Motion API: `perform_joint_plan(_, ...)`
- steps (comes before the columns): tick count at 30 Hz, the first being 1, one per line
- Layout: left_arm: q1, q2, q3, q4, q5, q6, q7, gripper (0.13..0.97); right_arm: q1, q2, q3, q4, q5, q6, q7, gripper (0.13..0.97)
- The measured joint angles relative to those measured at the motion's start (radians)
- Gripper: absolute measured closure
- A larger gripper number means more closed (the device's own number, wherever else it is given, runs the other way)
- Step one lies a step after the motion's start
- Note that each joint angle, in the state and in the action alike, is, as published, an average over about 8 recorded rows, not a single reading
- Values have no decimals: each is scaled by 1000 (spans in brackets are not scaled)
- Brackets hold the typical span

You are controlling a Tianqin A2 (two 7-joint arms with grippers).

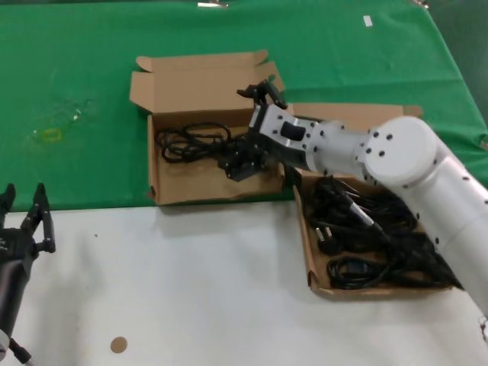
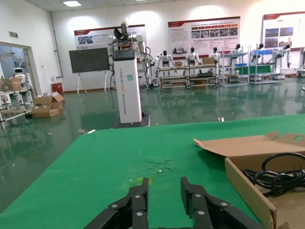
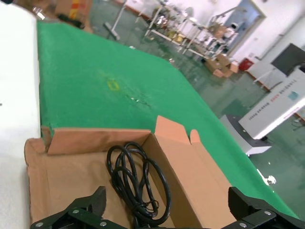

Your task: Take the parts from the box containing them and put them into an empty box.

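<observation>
My right gripper [image 1: 242, 162] hangs inside the box on my left [image 1: 204, 179], the one I am filling. Its jaws are spread wide and hold nothing. One cord bundle [image 1: 191, 142] lies in that box, just past my jaws, and its loops sit loose on the cardboard floor. The full box [image 1: 374, 288] is on my right, packed with more black cords [image 1: 366, 229]. My right arm reaches across its far corner.

Here is what worries me. The loops are thin and floppy. If I lift my right arm while a jaw is under a loop, the cord could snag and come out with me. My arm could also bump a box wall and slide the box on the bench [image 1: 191, 290].

My left gripper [image 1: 27, 229] waits near the bench's edge, jaws apart, empty.
</observation>
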Motion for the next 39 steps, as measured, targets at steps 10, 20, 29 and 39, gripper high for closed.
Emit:
perform_joint_plan(10, 0, 0, 0, 0, 0, 0, 0, 733, -137, 14, 68, 112, 75, 82, 14, 175)
perform_joint_plan(20, 0, 0, 0, 0, 0, 0, 0, 507, -274, 27, 135, 224, 149, 164, 28, 132)
perform_joint_plan(29, 0, 0, 0, 0, 0, 0, 0, 315, -398, 40, 197, 325, 217, 237, 41, 129)
perform_joint_plan(39, 0, 0, 0, 0, 0, 0, 1, 214, -536, 54, 265, 438, 292, 319, 55, 129)
